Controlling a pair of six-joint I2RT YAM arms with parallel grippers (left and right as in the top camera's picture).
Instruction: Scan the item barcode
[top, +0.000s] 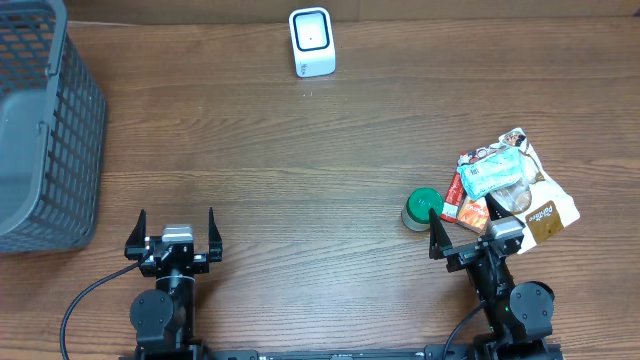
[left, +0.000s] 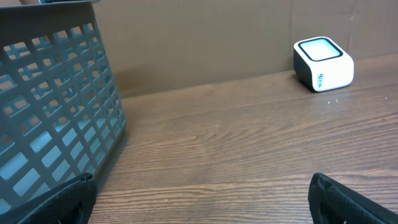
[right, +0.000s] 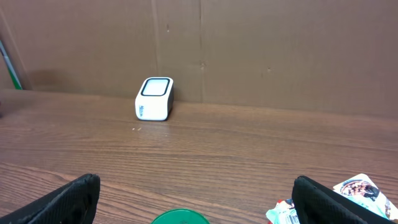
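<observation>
Both wait wide open and empty by the near edge of the table (top: 300, 190): left gripper (top: 176, 222), right gripper (top: 462, 226) beside the snack packs (top: 505, 178).

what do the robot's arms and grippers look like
Both arms are matte black with round joint housings. The left gripper and right gripper each have two slim, pointed black fingers on a black crossbar, with a small silver-grey block at its middle. A thin black cable trails from each base. No markings legible.
</observation>
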